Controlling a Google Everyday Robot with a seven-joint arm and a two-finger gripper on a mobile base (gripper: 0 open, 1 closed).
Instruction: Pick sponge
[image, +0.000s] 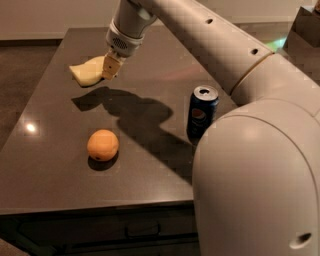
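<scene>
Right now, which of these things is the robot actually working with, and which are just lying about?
In the job: sponge, held above the table; gripper, shut on the sponge's right end.
Just lying about: orange; soda can.

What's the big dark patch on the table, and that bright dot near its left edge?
Camera view: the patch is shadow from the arm and from the sponge, held by the gripper above the far left of the table; the dot is lamp glare on the glossy top.

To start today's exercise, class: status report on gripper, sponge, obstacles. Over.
Gripper shut on sponge, far side of table. Sponge off the tabletop. Orange and can well apart.
</scene>
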